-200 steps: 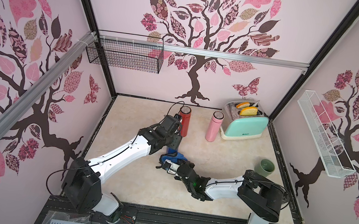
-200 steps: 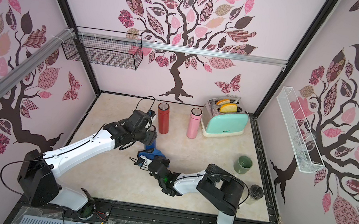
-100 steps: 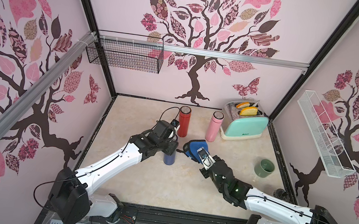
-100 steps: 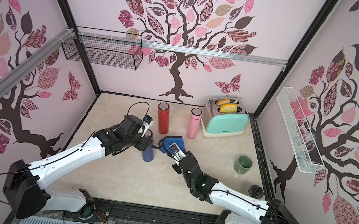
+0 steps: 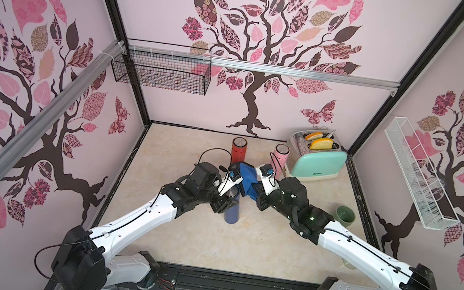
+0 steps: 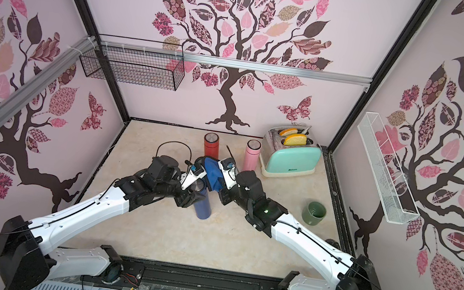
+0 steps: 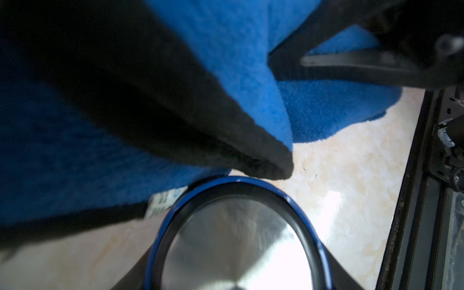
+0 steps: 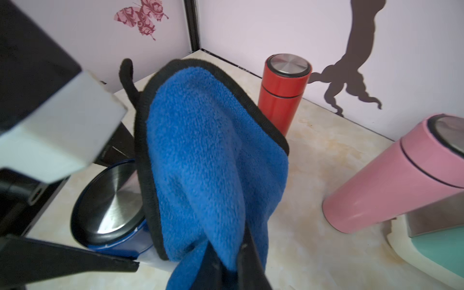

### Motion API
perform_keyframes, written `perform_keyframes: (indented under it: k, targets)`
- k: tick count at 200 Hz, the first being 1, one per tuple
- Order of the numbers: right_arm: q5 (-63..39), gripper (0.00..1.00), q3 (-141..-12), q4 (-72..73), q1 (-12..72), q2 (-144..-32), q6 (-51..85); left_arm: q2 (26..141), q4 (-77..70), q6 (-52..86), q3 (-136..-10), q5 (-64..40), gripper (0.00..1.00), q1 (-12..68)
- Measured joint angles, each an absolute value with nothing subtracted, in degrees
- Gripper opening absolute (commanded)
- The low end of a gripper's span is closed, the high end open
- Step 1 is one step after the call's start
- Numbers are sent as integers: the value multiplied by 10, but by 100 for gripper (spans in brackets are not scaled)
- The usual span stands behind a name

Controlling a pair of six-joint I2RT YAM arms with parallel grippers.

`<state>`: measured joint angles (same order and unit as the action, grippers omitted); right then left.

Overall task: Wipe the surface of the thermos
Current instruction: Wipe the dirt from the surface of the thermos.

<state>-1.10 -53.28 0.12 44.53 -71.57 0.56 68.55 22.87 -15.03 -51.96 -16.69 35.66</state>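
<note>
Both top views are bright, evenly lit and sharp, with wide-angle bowing at the edges. In the left wrist view the blue black-edged fleece cloth (image 7: 238,62) is blurred and shadowed. Glare whitens the brushed steel lid (image 7: 238,251) of the dark blue thermos (image 7: 221,179).
</note>
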Motion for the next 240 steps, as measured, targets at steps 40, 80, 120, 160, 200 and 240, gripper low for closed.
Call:
perform_keyframes:
  k: [40,80,120,160,200,240]
  targets:
    - [-120,0,-540,-29,433,-740,31,668,241,-212,-510,-194,0,357]
    - [-217,0,-540,-50,414,-764,52,666,277,-250,-522,-202,0,357]
    - [-264,0,-533,-29,406,-792,66,666,283,-269,-524,-207,0,357]
    - [-281,0,-481,51,397,-863,87,664,270,-270,-516,-211,0,357]
    - [-281,0,-453,91,396,-948,90,645,251,-270,-495,-212,0,357]
    - [-297,0,-454,105,386,-965,89,634,240,-273,-482,-216,0,357]
